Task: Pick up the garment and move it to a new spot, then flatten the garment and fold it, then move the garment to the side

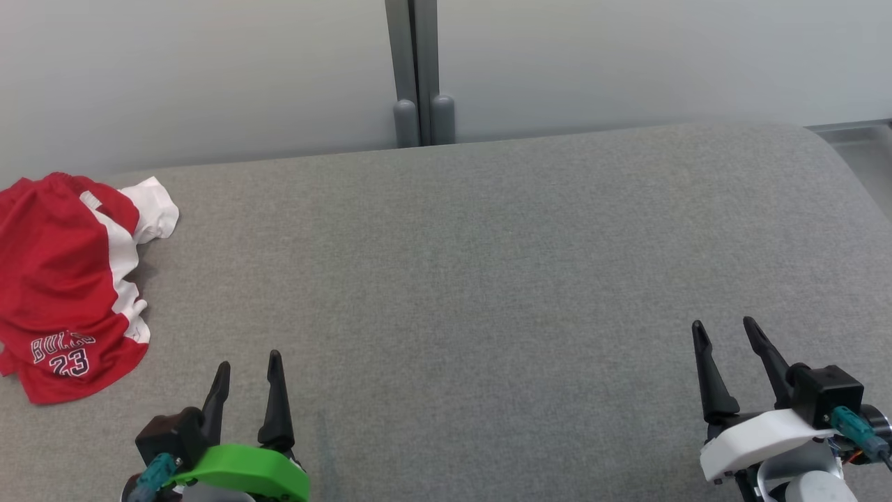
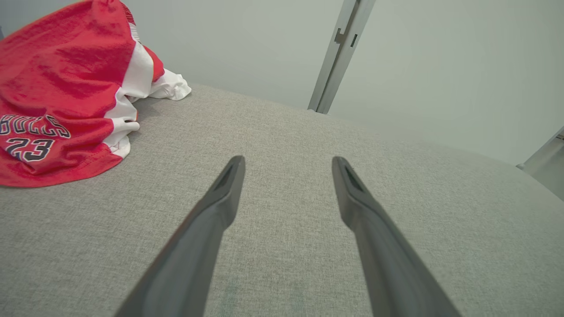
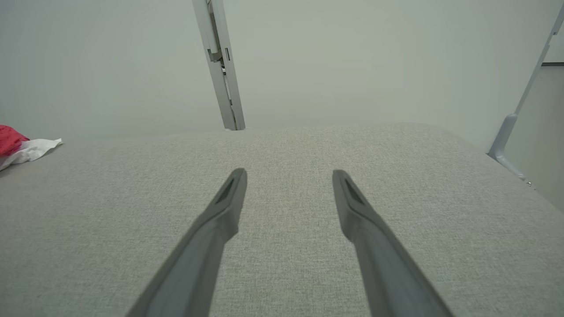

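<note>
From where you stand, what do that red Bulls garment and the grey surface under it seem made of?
The Bulls garment looks like thin synthetic sports knit, probably polyester: faint sheen, soft crumples. The grey surface looks like matte woven upholstery cloth: fine weave shows; rounded edges hint at padding beneath, unconfirmed.

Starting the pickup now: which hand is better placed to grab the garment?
Left. The crumpled red-and-white garment lies on the left side of the grey surface, close to the open left hand. The right hand, also open, is far across it.
</note>
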Robot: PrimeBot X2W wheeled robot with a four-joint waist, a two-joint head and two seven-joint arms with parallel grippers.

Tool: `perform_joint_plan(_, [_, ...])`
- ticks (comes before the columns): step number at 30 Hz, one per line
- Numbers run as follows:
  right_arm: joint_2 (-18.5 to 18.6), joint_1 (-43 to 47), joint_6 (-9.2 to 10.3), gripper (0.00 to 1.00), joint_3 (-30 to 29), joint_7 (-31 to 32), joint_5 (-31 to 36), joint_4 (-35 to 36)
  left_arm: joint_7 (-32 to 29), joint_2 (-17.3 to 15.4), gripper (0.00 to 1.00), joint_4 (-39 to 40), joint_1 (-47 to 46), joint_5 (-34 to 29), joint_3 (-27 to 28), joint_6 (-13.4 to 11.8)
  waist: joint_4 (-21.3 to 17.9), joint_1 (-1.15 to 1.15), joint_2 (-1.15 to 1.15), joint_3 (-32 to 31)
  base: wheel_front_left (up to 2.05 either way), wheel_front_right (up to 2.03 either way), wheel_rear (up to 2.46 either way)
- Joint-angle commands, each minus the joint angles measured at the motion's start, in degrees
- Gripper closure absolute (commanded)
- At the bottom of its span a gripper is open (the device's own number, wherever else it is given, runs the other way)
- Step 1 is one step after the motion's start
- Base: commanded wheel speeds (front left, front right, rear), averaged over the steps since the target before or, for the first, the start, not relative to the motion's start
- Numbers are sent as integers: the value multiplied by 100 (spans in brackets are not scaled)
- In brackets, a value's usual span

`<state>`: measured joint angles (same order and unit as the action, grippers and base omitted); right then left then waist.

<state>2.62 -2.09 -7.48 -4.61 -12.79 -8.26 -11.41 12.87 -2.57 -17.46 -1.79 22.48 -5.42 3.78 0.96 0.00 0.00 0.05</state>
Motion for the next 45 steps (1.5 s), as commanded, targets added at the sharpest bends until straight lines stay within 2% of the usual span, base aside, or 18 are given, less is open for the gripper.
perform_joint_plan(1, [33, -14, -2, 0, -5, -64, 133, 7, 55, -44, 0, -11, -7, -128, -7, 9, 4, 0, 0, 2, 0, 0, 0])
perform_joint_plan(20, [41, -22, -1, 0, -38, -250, 792, -32, 248, -50, 0, -207, -13, -702, -101, -47, 31, 0, 0, -2, 0, 0, 0])
perform_joint_plan(35, [40, -1, -1, 0, -77, -250, 761, -19, 230, -49, 0, -292, -69, -656, -97, -37, 77, 0, 0, -2, 0, 0, 0])
perform_joint_plan(40, [38, 138, -1, 0, -234, -249, 779, 17, 230, -49, 0, -261, -151, -625, -185, -47, 419, 0, 0, 4, 0, 0, 0])
perform_joint_plan(45, [35, 131, -1, 0, -313, -249, 783, 42, 230, -49, 0, -192, -201, -627, -261, -53, 1105, 0, 0, 29, 0, 0, 0])
